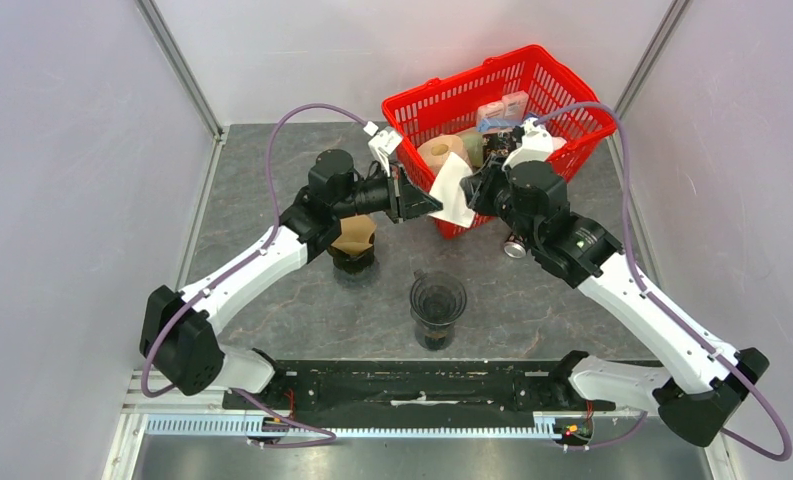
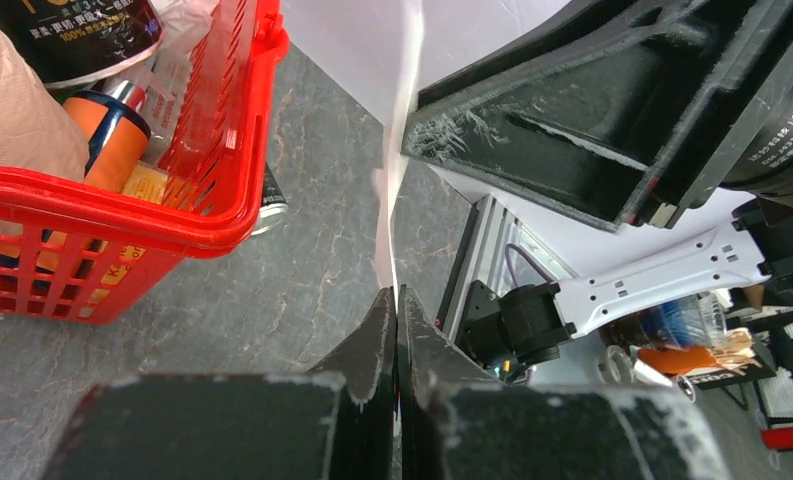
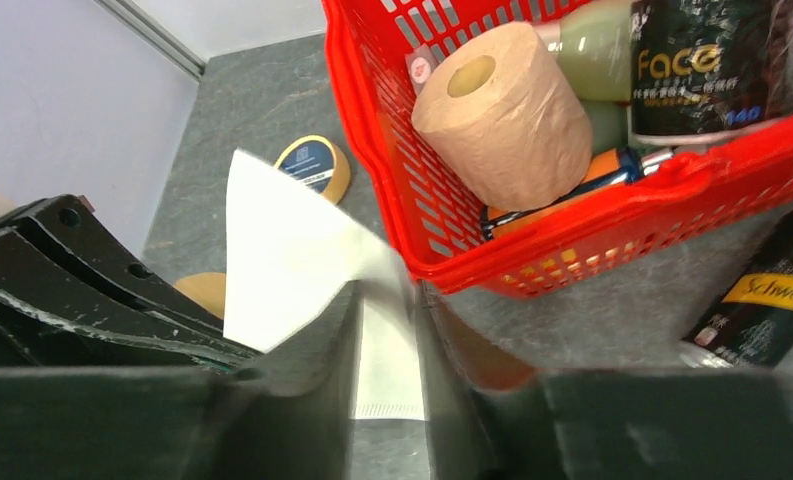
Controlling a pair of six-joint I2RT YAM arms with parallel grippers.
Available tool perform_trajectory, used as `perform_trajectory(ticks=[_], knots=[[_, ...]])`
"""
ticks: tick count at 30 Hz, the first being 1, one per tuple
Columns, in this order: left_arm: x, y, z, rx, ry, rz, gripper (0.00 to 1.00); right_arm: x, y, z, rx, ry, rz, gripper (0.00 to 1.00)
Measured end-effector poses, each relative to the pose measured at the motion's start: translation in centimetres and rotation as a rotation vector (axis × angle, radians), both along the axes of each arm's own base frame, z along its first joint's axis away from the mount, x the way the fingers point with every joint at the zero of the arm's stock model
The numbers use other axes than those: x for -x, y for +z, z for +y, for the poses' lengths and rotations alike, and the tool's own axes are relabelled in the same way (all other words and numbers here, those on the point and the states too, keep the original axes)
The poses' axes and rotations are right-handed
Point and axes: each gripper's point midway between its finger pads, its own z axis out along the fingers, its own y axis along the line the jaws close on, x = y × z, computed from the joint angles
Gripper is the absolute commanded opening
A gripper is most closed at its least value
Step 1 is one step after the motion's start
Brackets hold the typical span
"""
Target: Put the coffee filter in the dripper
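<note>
**Dripper [image 1: 438, 300] waits unlined; coffee filter [image 1: 454, 195] held aloft beyond it**

Closest in, the dripper stands upright on the grey stone-look table [image 1: 302, 320]. Beyond it and raised well above, the white coffee filter hangs between both grippers. The left gripper [image 2: 397, 310] is clamped tight on its thin edge. The right gripper [image 3: 387, 340] has narrowly parted fingers with paper in the gap; whether they press it I cannot tell. Paper this light and limp will likely crease or tear if tugged, so a gentle hold near the seamed edge seems best. Farther behind the dripper sits the red basket [image 1: 472, 80], crowded with goods, against plain white walls [image 1: 62, 150].
</note>
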Motion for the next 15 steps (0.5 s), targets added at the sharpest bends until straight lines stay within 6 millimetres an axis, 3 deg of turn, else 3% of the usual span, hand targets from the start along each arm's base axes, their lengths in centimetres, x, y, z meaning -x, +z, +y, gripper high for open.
perform_trajectory(ticks=[2, 4, 8, 15], knots=[[0.0, -0.1, 0.1, -0.003, -0.002, -0.009, 0.02, 0.2, -0.3, -0.2, 0.003, 0.0, -0.004, 0.69], [0.0, -0.4, 0.2, -0.015, -0.007, -0.035, 0.02, 0.6, -0.8, -0.8, 0.02, -0.003, -0.014, 0.81], [0.6, -0.5, 1.0, -0.043, -0.037, -0.111, 0.02, 1.7, -1.6, -3.1, 0.049, -0.046, -0.056, 0.92], [2.1, 1.1, 2.4, -0.05, -0.127, -0.304, 0.02, 2.7, -2.0, -7.3, 0.114, -0.174, -0.105, 0.97]])
